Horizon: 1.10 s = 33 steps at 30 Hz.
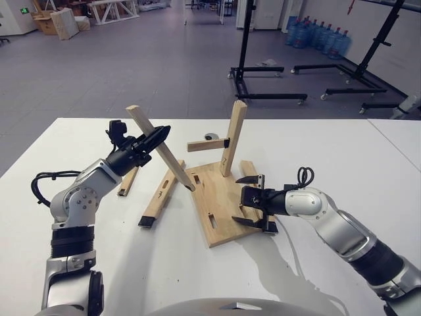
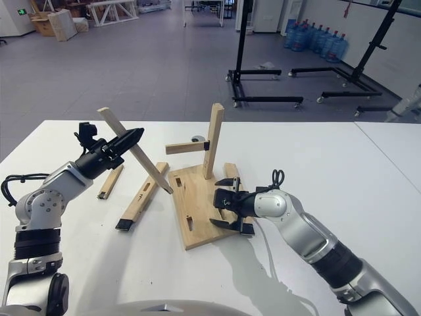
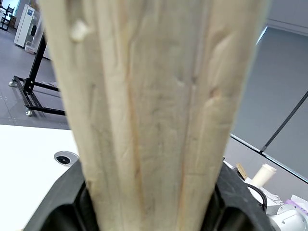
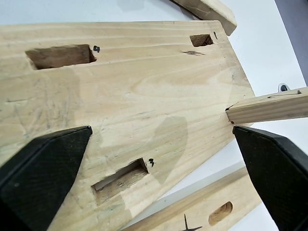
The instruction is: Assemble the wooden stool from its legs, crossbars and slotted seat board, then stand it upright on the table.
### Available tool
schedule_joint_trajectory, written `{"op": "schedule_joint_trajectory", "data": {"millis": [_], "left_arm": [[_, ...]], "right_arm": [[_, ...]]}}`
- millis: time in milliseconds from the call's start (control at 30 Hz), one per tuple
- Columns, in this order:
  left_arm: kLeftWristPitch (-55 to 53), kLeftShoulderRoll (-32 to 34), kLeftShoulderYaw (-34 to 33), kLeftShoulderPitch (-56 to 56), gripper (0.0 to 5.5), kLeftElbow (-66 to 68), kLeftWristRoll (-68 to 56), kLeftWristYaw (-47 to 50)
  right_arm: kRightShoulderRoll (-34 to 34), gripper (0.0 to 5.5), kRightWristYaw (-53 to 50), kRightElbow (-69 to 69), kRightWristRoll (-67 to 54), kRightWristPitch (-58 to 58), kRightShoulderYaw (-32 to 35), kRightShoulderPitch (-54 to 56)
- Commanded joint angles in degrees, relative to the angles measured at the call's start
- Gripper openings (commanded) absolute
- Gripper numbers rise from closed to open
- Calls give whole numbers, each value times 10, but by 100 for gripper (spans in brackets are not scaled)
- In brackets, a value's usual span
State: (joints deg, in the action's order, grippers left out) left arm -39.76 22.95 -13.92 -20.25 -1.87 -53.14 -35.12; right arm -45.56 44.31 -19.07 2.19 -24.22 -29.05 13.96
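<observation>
**Tilted leg aimed at the board's left slot**

The right gripper point(image 1: 245, 201) stands wide open and empty, straddling the near right edge of the pale slotted wooden seat board point(image 1: 220, 194). The left gripper point(image 1: 158, 137) is clamped on a long pale wooden leg point(image 1: 174, 164). The leg's long axis slants from high over the table's left side down to the board's left-edge slot. Farther back, an upright wooden leg with crossbar point(image 1: 233, 135) stands in the board.

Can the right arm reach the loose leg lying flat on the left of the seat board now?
Probably not directly: the loose leg lies on the far side of the seat board from the right gripper, and the tilted leg held by the left gripper stands in between.
</observation>
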Motion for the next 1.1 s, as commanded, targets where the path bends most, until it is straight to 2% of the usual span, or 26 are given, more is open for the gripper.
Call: {"op": "schedule_joint_trajectory", "data": {"millis": [33, 267, 467, 600, 767, 933, 1100], "left_arm": [[9, -1, 12, -6, 202, 8, 27, -8], [24, -15, 11, -49, 202, 40, 47, -15], [31, 1, 9, -99, 202, 89, 52, -73], [43, 25, 31, -127, 202, 141, 90, -129], [79, 41, 28, -153, 202, 219, 113, -212], [214, 25, 70, -127, 202, 235, 205, -250], [167, 7, 42, -135, 202, 245, 149, -289]], "right_arm": [[-44, 540, 40, 37, 34, -18, -39, -76], [-15, 540, 55, -2, -36, -58, 5, -47], [32, 540, 69, -29, -160, -147, 136, 61], [36, 540, 65, -20, -165, -154, 149, 73], [21, 540, 72, -7, -169, -145, 173, 59], [21, 540, 62, 6, -177, -144, 208, 36], [26, 540, 57, -3, -180, -146, 220, 16]]}}
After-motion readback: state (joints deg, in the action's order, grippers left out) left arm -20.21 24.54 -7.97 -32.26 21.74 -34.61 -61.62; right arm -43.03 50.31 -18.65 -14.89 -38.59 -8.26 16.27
